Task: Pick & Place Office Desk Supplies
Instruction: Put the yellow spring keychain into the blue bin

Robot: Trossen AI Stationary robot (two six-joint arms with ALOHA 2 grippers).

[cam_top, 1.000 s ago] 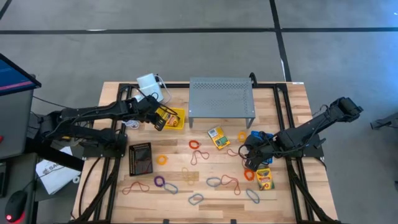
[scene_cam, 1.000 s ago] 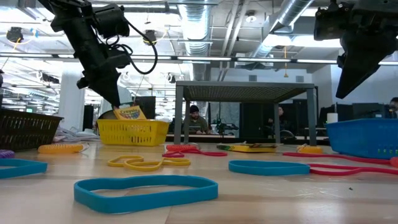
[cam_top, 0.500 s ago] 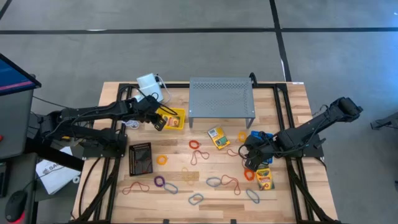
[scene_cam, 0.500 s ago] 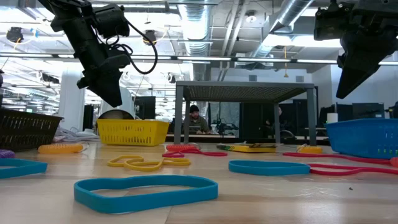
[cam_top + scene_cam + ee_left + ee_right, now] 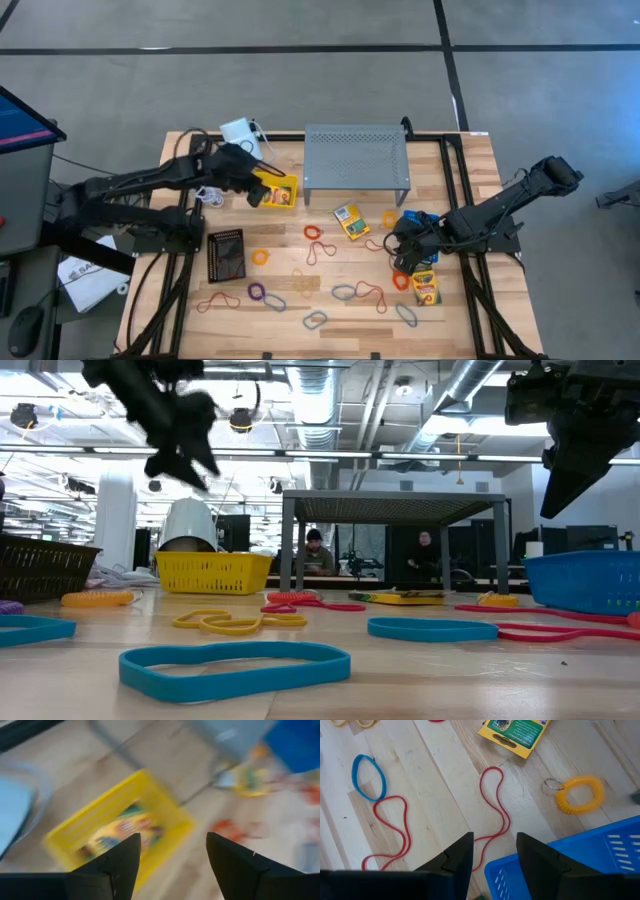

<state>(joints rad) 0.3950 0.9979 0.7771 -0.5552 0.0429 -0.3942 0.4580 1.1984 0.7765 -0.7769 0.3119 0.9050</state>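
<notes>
Crayon box [image 5: 281, 194] had just dropped into the yellow basket [image 5: 291, 181]; the left gripper [image 5: 252, 191], jaws released, had lifted away. One item placed; the right gripper [image 5: 404, 250] hovered empty, jaws apart.

This is a robotics lab set in a large open industrial hall. The low view looks across the wooden desk [image 5: 420, 690] into a room with exposed silver ducts [image 5: 470, 385] and pipes under a bare ceiling, white columns [image 5: 115, 520], and people [image 5: 313, 550] seated or standing at workstations in the background. From above, the desk stands alone on a grey concrete floor [image 5: 300, 90] marked with dark lines, with two dark robot arms bolted on black frames [image 5: 165, 240] at its sides and a monitor [image 5: 20, 125] at the edge.
</notes>
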